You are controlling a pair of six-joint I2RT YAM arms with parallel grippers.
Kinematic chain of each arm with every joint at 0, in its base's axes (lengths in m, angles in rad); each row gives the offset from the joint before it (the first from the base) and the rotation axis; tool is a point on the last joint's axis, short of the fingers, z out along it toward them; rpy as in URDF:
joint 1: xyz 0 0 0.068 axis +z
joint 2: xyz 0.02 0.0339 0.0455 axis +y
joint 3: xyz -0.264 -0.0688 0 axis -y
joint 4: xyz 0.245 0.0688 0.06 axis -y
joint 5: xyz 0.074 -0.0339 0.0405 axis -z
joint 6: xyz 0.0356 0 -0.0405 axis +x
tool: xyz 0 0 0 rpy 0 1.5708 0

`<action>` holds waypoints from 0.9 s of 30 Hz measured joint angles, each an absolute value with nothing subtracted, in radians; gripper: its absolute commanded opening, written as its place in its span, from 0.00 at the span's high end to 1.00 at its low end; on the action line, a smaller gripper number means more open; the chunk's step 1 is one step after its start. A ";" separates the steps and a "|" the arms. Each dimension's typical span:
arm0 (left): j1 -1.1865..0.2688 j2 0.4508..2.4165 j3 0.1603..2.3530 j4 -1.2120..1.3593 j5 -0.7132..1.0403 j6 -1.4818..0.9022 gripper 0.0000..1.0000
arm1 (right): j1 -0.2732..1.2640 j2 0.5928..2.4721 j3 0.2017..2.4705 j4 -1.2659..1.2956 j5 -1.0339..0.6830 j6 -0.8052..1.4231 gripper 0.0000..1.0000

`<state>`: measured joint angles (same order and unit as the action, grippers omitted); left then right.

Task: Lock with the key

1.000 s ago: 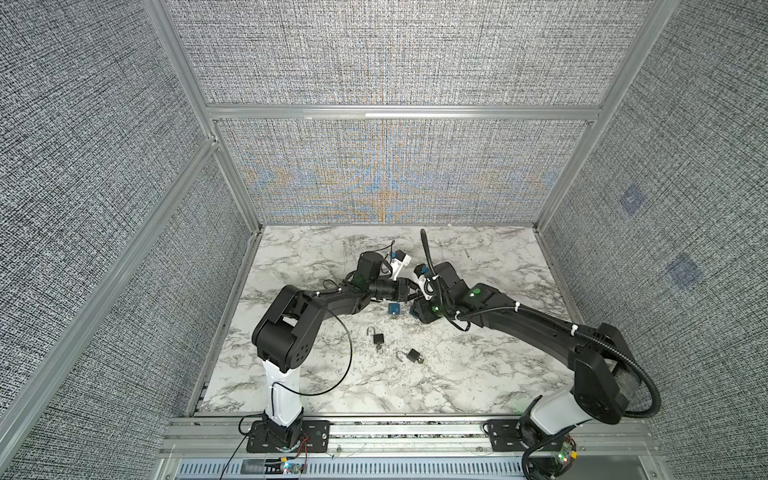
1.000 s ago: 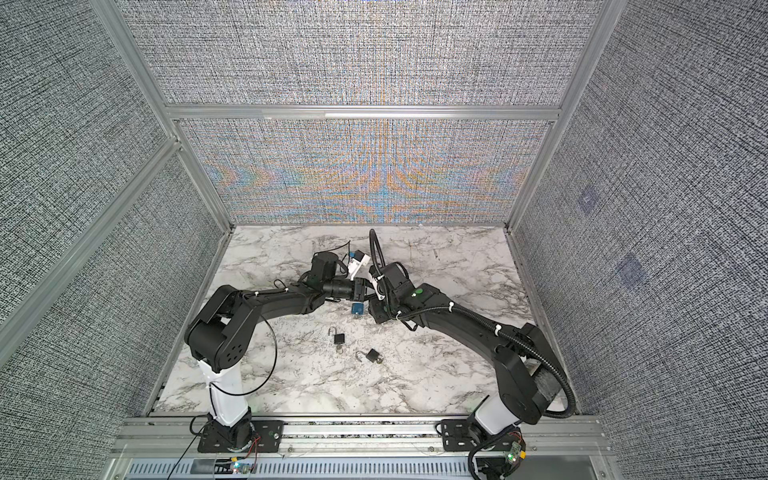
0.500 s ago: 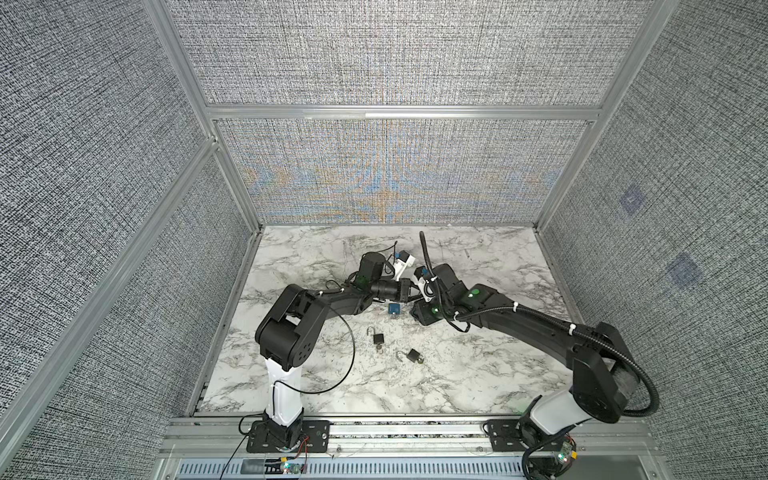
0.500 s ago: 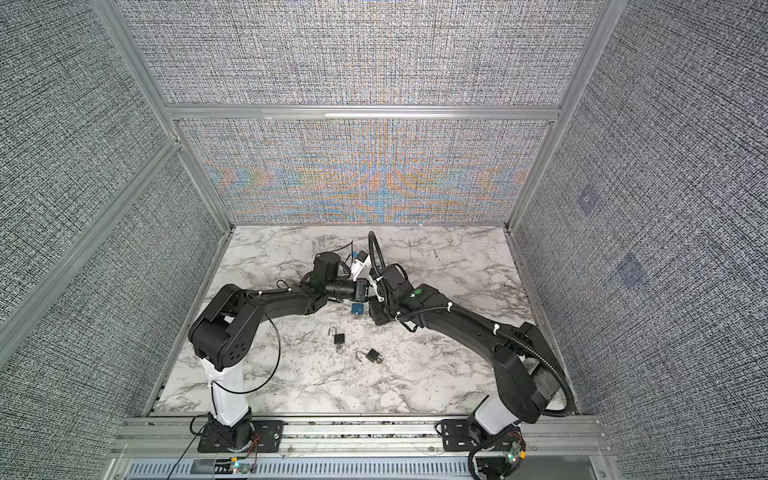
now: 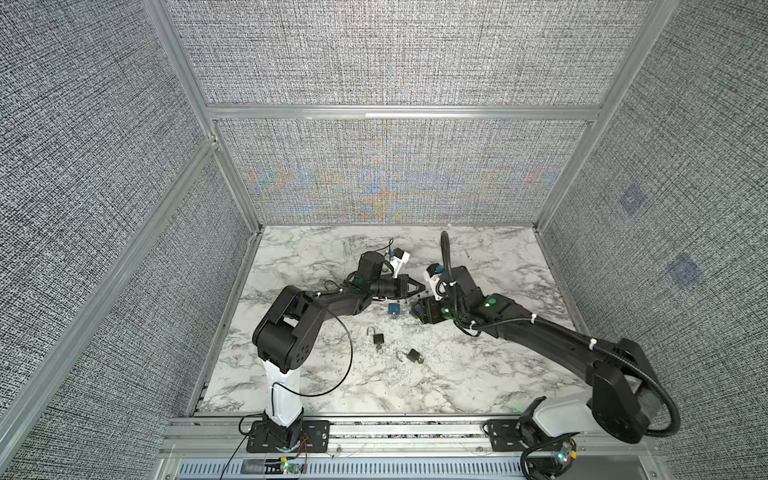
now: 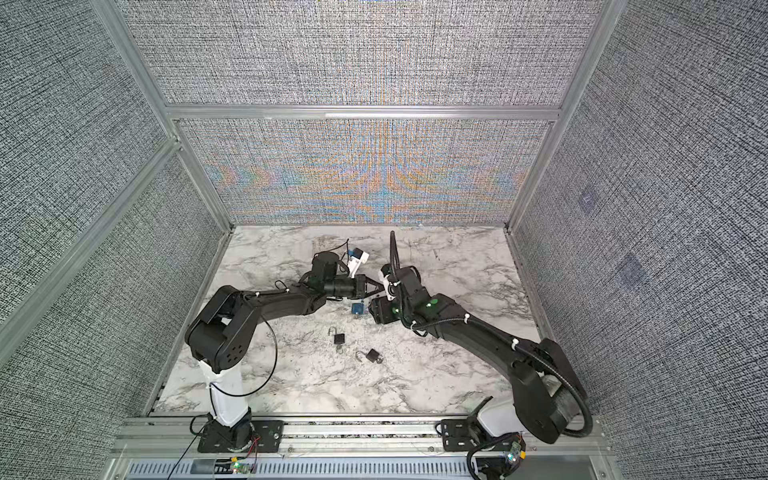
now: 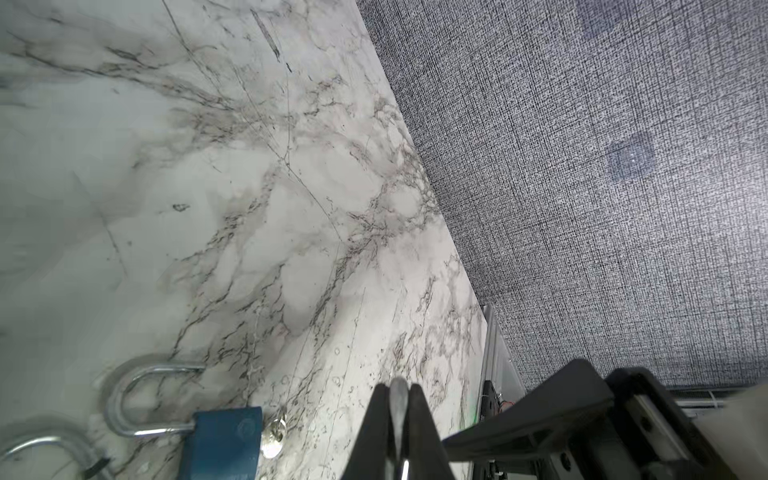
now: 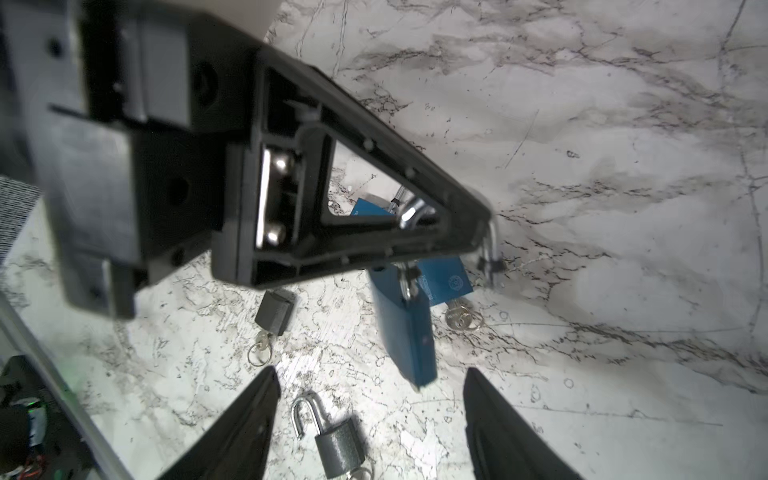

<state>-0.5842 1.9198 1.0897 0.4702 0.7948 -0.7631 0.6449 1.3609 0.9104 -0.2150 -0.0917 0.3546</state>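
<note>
Blue block-shaped metal padlock [image 8: 405, 332]: hanging by its steel shackle [image 8: 404, 284], left gripper [image 7: 398, 399] clamping that shackle. Right gripper [image 8: 369, 374]: standing just beside the padlock, jaws apart. Advice: closing squarely on the body, steadying it before keying.

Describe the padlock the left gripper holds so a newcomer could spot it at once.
At the middle of the marble table, a blue padlock is held upright by its shackle in the shut left gripper. Two other blue padlocks lie flat near it, and the two grey padlocks are smaller.
</note>
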 measured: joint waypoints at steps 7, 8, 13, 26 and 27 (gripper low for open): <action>-0.585 1.870 1.081 0.469 0.720 -0.801 1.00 | 0.519 1.193 0.688 -0.048 -0.143 0.402 0.31; -0.585 1.863 1.082 0.469 0.707 -0.803 1.00 | 0.503 1.180 0.651 -0.012 -0.154 0.411 0.32; -0.587 1.835 1.116 0.422 0.653 -0.817 1.00 | 0.472 1.130 0.510 0.163 -0.180 0.442 0.32; -0.619 1.782 1.077 0.425 0.580 -0.871 1.00 | 0.471 1.121 0.464 0.356 -0.265 0.383 0.37; -0.620 1.780 1.079 0.425 0.579 -0.875 1.00 | 0.471 1.121 0.461 0.370 -0.268 0.381 0.38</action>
